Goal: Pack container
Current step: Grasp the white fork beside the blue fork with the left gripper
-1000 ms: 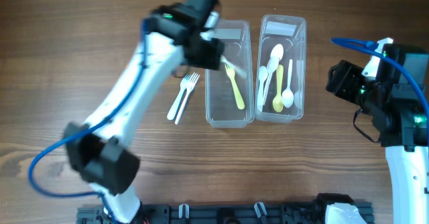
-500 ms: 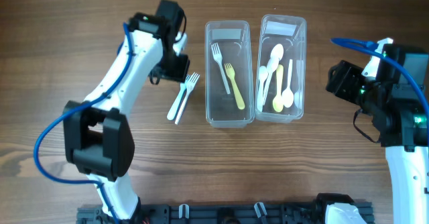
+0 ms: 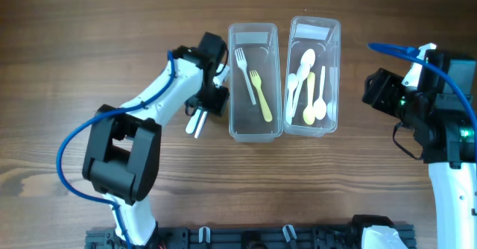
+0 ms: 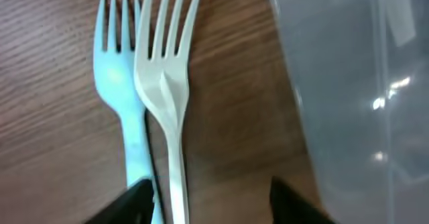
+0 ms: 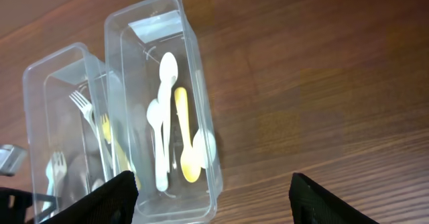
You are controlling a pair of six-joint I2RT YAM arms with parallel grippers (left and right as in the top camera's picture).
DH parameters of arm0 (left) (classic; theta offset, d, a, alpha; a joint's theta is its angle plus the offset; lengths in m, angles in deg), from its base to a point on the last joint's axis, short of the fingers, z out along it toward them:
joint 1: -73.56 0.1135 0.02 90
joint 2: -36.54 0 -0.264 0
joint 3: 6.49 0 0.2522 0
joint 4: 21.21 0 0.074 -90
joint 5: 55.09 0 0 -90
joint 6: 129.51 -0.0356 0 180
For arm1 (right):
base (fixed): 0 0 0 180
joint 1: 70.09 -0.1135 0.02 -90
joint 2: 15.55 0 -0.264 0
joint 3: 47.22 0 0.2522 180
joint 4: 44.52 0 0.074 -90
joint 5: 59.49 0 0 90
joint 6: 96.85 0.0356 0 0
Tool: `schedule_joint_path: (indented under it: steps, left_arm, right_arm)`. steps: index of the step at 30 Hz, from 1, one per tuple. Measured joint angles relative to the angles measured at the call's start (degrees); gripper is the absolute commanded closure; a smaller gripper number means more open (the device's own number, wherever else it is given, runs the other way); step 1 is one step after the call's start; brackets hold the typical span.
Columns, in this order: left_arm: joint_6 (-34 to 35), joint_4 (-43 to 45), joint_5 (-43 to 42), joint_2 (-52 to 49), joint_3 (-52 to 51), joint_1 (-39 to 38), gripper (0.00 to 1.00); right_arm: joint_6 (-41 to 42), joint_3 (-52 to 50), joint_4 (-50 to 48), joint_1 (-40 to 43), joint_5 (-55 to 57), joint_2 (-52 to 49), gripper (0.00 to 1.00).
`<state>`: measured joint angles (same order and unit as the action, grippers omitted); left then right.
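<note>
Side by side at mid-bench (image 3: 89, 55): 2 clear containers. In the left container (image 3: 232, 92), 1 white fork (image 3: 244, 70) and 1 yellow fork (image 3: 262, 103). In the right container (image 3: 337, 85), several white and yellow spoons (image 3: 310, 100). Just left of the left container, flat on the wood and touching each other: 1 cream fork (image 4: 167, 83) and 1 pale blue fork (image 4: 120, 83). Low over their handles, the left gripper (image 4: 211, 187), spread wide, clasping nothing. Well off to the right, the right gripper (image 5: 211, 187), likewise wide and empty.
</note>
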<state>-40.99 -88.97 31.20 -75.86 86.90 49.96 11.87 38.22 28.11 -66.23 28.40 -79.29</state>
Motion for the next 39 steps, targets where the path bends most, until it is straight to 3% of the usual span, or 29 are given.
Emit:
schedule_joint_path:
  steps: [11,22,29,36,39]
  left_arm:
    - [0.02,6.78,-0.26,1.09,-3.91,0.31,0.43]
    - [-1.31,9.51,-0.26,0.52,-8.68,0.13,0.5]
    - [-1.4,9.99,-0.28,0.52,-8.92,0.13,0.96]
    - [-1.27,9.75,-0.22,0.55,-8.98,0.13,0.96]
    - [-0.59,4.0,1.07,0.87,-7.54,0.35,0.96]
  right_arm:
    - [0.0,0.0,0.31,0.0,-0.02,0.0,0.27]
    - [0.0,0.0,0.57,0.0,0.0,0.02,0.27]
    - [0.0,0.0,0.66,0.0,0.0,0.02,0.27]
    - [0.0,0.0,0.68,0.0,0.0,0.02,0.27]
    - [0.0,0.0,0.7,0.0,0.0,0.02,0.27]
